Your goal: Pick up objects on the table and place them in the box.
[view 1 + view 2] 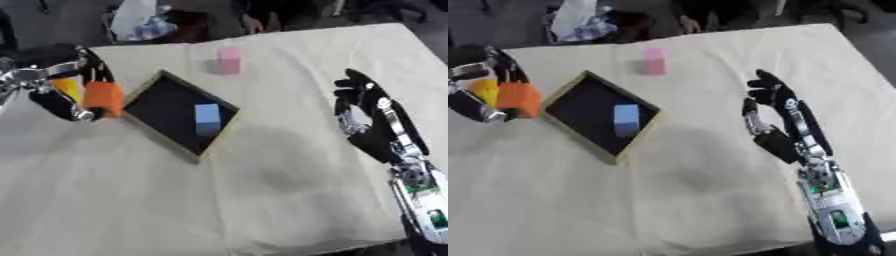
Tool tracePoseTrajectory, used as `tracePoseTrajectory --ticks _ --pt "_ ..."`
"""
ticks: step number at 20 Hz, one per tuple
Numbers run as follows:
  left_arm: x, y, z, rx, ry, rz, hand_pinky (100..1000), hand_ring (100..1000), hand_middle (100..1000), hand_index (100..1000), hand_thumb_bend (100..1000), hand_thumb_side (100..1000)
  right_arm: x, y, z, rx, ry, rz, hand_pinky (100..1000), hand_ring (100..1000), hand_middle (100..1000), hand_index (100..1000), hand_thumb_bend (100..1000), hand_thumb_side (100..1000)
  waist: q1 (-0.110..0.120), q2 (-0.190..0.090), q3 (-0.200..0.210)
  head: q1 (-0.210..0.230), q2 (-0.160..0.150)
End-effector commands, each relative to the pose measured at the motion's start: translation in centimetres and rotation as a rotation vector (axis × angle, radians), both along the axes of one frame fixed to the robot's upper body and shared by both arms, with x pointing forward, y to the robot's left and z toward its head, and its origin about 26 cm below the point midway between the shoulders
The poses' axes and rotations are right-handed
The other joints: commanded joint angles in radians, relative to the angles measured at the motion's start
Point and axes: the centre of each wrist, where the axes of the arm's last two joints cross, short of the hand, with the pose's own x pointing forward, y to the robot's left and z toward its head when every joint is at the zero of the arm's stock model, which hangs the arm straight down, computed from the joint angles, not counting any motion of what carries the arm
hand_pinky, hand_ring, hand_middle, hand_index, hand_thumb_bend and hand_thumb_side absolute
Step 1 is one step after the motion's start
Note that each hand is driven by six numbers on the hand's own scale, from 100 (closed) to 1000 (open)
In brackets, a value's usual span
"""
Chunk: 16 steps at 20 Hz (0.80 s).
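A shallow black box with a wooden rim [138,96] lies askew on the cream cloth. Inside it lies a light blue block [207,118]. My left hand [63,102] is at the left, just outside the box's left corner, shut on an orange block [104,97]; a yellow-orange piece [68,88] shows beside the block in the same hand. A pink block [229,60] stands upright on the cloth beyond the box. My right hand [773,107] hovers open at the right, fingers up, holding nothing.
The table's far edge runs behind the pink block, with a crumpled white and blue bundle [140,21] and dark clutter past it. The cloth [280,170] stretches bare in front of the box. The table's right edge [429,55] slants near my right arm.
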Motion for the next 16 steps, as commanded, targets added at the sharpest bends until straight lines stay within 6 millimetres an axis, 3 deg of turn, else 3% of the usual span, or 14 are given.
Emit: tracePoseTrajectory --ticks 1,8,16 --pt "0.5 -1.5 0.9 0.004 -0.049 -0.027 701 535 525 646 346 138 0.2 0.0 0.9 0.017 -0.031 -0.009 816 797 795 946 100 562 -0.001 -0.012 -0.015 0.015 0.005" --pt "1.5 -4.1 -1.5 0.016 -0.024 -0.051 723 575 568 685 350 152 0.4 0.2 1.0 0.073 -0.046 -0.058 817 800 796 939 100 552 -0.005 -0.002 -0.049 0.030 0.005" --pt "1.9 -4.1 -3.9 0.075 0.058 -0.066 774 682 688 803 421 256 0.4 0.4 1.0 0.090 -0.047 -0.068 815 797 793 938 100 555 -0.005 0.003 -0.058 0.030 0.005"
